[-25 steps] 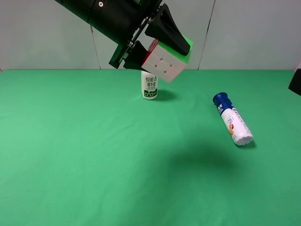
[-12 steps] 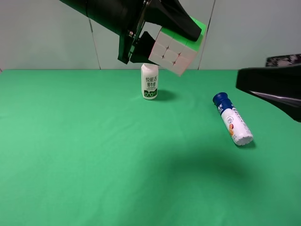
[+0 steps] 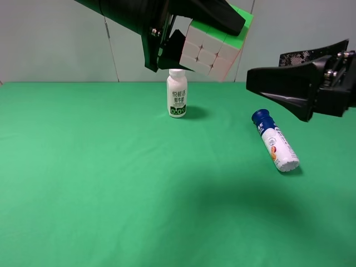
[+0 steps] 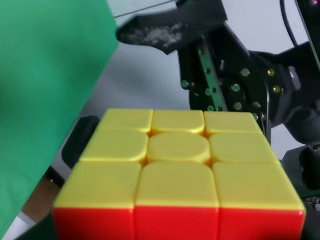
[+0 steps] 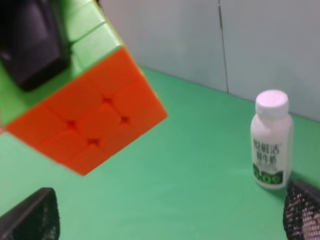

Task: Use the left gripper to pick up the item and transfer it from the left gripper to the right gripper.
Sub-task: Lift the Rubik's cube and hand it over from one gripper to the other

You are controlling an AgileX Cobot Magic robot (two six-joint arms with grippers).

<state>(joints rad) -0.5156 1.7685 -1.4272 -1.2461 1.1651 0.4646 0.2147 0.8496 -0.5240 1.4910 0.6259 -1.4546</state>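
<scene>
My left gripper (image 3: 208, 41) is shut on the item, a puzzle cube (image 3: 214, 47), and holds it high above the green table near the back wall. The cube shows white and green in the high view, yellow and red in the left wrist view (image 4: 180, 160), and orange and green in the right wrist view (image 5: 95, 125). My right gripper (image 3: 267, 71) is open and empty, in the air just right of the cube and apart from it. Its fingertips (image 5: 30, 217) stand wide apart in the right wrist view. One of its fingers (image 4: 170, 27) shows beyond the cube.
A white milk bottle (image 3: 177, 94) stands upright at the back of the green table (image 3: 83, 178), below the cube; it also shows in the right wrist view (image 5: 271, 140). A blue-capped white tube bottle (image 3: 275, 141) lies on its side at the right, under the right gripper.
The left gripper has lifted the cube up and to the right. The right gripper has come in from the right edge toward the cube.
</scene>
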